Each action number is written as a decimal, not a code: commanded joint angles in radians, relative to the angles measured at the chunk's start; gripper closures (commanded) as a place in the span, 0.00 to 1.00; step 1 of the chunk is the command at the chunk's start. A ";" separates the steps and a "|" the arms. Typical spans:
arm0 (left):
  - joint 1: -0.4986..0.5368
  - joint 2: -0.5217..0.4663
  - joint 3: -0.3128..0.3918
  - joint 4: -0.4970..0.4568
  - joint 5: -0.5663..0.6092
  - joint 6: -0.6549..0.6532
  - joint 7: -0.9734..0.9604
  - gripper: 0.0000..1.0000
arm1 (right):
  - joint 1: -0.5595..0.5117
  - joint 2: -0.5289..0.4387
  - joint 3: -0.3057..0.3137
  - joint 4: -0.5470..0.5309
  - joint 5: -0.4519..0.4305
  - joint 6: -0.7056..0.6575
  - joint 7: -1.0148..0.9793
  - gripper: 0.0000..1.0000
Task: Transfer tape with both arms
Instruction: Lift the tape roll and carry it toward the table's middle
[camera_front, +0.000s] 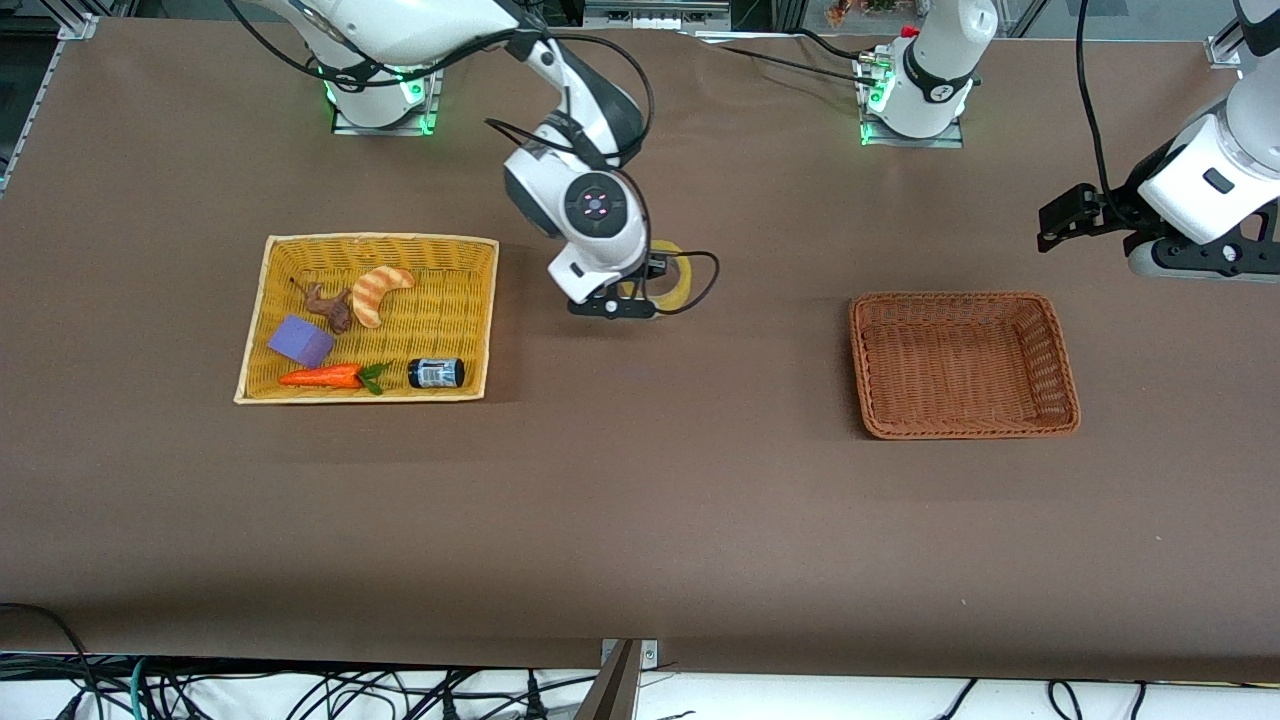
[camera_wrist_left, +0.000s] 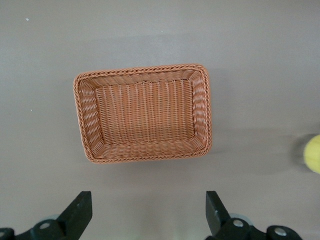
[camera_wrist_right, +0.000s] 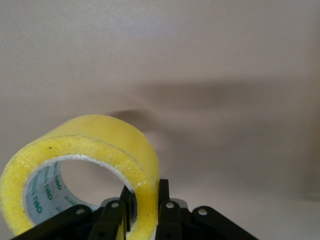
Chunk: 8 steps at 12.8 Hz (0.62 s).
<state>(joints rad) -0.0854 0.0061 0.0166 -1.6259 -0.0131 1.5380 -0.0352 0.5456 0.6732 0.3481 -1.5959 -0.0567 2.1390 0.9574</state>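
Over the table between the two baskets, the right gripper (camera_front: 640, 297) pinches the tape (camera_wrist_right: 90, 170) by its wall. Above the brown basket (camera_wrist_left: 142, 114), the left gripper (camera_wrist_left: 148, 212) waits wide open, holding nothing.

Tape (camera_front: 668, 276) between two baskets (camera_front: 367, 318) (camera_front: 963, 364) (well apart).

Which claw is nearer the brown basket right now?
Left. The left claw, open, hangs beside the brown basket; the right claw holds the tape between the two baskets.

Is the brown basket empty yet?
Empty: the left wrist view shows only bare weave inside the brown basket; the tape is in the right gripper.
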 joint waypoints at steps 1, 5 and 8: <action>0.003 -0.014 -0.001 -0.002 -0.016 -0.010 0.017 0.00 | 0.040 0.097 -0.003 0.065 -0.084 0.077 0.118 1.00; 0.001 -0.014 -0.001 -0.003 -0.016 -0.010 0.017 0.00 | 0.054 0.126 -0.003 0.065 -0.097 0.101 0.138 1.00; 0.001 -0.014 -0.001 -0.003 -0.016 -0.010 0.017 0.00 | 0.048 0.121 -0.003 0.065 -0.091 0.101 0.135 0.40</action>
<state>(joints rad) -0.0856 0.0060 0.0165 -1.6259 -0.0131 1.5380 -0.0352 0.5892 0.7850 0.3470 -1.5596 -0.1340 2.2456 1.0712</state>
